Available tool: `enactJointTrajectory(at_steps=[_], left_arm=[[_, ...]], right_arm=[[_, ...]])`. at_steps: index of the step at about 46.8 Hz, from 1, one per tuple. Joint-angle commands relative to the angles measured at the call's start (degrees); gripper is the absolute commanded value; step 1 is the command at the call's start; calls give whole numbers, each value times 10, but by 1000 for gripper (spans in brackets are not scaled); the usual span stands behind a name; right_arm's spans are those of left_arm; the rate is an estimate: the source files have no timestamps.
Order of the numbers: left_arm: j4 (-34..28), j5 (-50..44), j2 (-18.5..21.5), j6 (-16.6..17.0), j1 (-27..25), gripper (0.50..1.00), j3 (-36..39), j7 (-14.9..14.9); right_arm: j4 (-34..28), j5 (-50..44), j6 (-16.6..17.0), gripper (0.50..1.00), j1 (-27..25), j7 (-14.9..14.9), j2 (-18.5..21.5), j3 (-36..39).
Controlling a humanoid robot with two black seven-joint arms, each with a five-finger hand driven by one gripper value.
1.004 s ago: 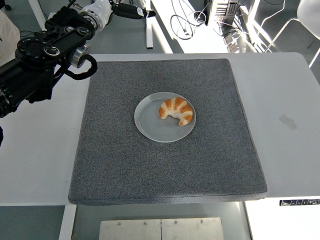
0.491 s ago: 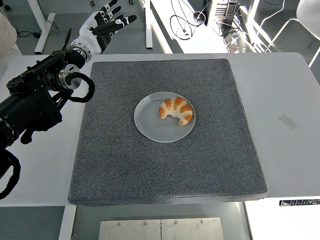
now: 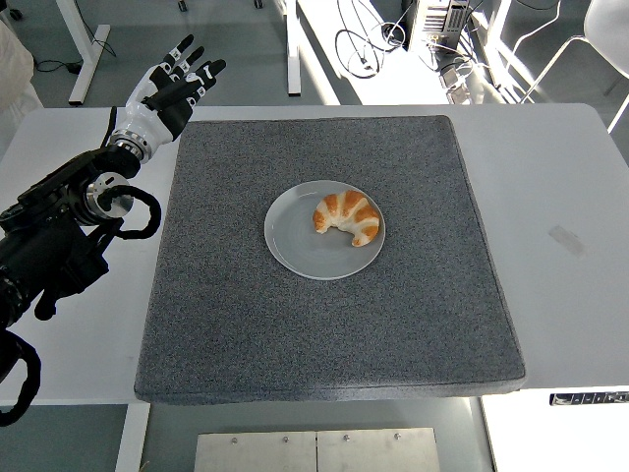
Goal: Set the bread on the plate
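A croissant [image 3: 347, 219] is lying on a round grey plate [image 3: 295, 242], on the right half of it, with its curved back to the far side. The plate is sitting near the middle of a large dark grey mat [image 3: 236, 324], and the mat is covering about half of the white table [image 3: 580, 295]. The left hand [image 3: 165, 93] is hanging over the far left corner of the mat, well apart from the plate; its fingers [image 3: 209, 71] are spreading out and are holding nothing. The black left arm [image 3: 59, 236] is coming in from the left edge, above the bare table beside the mat. Behind the table, sunlight is falling in stripes on the floor, and cables [image 3: 369, 39] are lying there near white desk legs [image 3: 293, 49].
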Motion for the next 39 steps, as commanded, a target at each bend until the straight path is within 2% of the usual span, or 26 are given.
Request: enactJointTrajectory(at_steps=[1, 6, 39], left_arm=[[0, -2, 0, -16, 5, 986, -7, 2], [0, -2, -1, -27, 10, 986, -8, 2], [7, -1, -13, -26, 40, 986, -1, 0]], right_arm=[[-2, 0, 1, 1000, 0, 0, 0, 0], [-4, 0, 0, 1000, 0, 0, 0, 0], [0, -1, 1, 1000, -1, 0, 0, 0]])
